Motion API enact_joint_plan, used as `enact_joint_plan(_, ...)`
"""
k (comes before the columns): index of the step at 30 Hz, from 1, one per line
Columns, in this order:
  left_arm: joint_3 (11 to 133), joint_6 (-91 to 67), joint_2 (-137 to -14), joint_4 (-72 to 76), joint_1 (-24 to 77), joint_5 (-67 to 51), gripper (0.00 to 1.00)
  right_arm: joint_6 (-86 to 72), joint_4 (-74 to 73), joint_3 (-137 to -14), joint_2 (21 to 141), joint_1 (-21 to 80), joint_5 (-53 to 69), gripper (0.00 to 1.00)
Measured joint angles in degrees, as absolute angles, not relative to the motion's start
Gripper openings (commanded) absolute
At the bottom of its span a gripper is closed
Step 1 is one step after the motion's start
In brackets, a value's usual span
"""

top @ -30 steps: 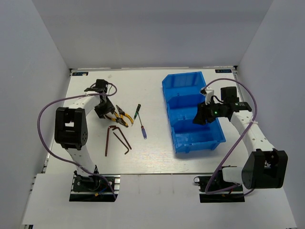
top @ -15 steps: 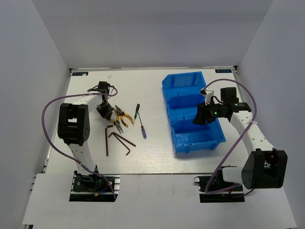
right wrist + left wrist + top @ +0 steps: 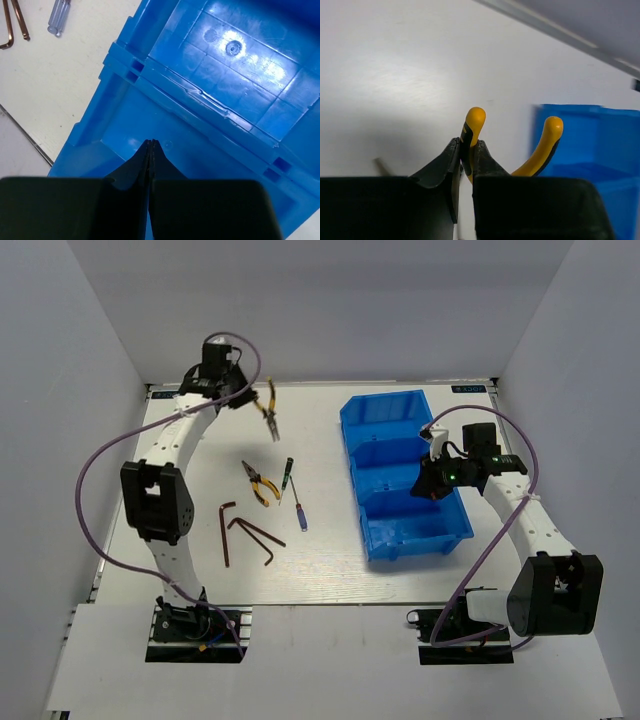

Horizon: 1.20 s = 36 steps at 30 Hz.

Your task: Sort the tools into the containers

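Left wrist: curved, glossy yellow-handled pliers (image 3: 546,145)

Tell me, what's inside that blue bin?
Nothing shows inside the blue bin; its visible floors are bare. The right tool, shut, and its arm hide part of it from above.

Bin (image 3: 415,542): bright blue, unpatterned. Pliers at 11 o'clock (image 3: 270,412) and pliers at 9 o'clock (image 3: 260,483): yellow handles. Of the pair, 12 o'clock screwdriver (image 3: 288,470): dark-green handle; 6 o'clock screwdriver (image 3: 301,519): blue handle. Hex keys (image 3: 227,532): dark brown. Table (image 3: 320,570): white. Left claw (image 3: 466,150), right claw (image 3: 151,147): black.
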State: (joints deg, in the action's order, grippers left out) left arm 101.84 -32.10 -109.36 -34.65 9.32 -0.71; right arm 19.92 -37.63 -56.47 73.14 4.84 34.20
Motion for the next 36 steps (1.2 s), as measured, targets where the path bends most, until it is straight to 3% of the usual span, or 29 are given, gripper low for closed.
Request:
enact_joint_plan(8,113.75,-39.83,-124.68,-16.34,22.5,-6.37,0.0,19.68,-37.06,-56.45,72.18,4.84,31.38,0.0)
enact_joint_plan(12,118.87,-43.77,-133.03,-10.15,28.21,-3.7,0.0,19.62,-36.77,-56.38,70.52,4.84,30.72,0.0)
enact_joint_plan(20,120.62,-47.9,-137.32,-5.32,32.1,5.02,0.0,19.49,-35.88,-52.77,67.16,4.73,29.78,0.0)
enact_joint_plan(21,121.43,-48.1,-137.64,-4.75,32.12,5.43,0.0,19.49,-35.88,-52.25,66.92,4.73,29.71,0.05)
enact_joint_plan(24,124.75,-48.1,-139.26,-4.49,32.18,5.13,0.34,19.46,-35.9,-51.29,66.72,4.73,29.69,0.46)
enact_joint_plan(25,125.64,-48.03,-139.63,-4.54,32.21,4.97,0.53,19.31,-35.88,-51.2,66.74,4.73,29.63,0.66)
enact_joint_plan(29,125.78,-47.92,-139.85,-4.8,32.32,3.73,0.68,20.93,-36.07,-52.34,68.38,4.62,30.48,0.7)
enact_joint_plan(32,123.04,-46.83,-139.17,-5.1,32.49,3.42,0.7,22.26,-36.21,-55.99,72.16,4.8,32.36,0.69)
enact_joint_plan(34,122.08,-45.58,-138.96,-6.48,32.51,3.42,0.7,23.0,-36.05,-59.51,75.42,5.15,33.95,0.61)
enact_joint_plan(36,120.79,-43.33,-138.04,-8.25,32.49,3.6,0.61,23.53,-36.07,-63.9,79.05,6.02,35.18,0.54)
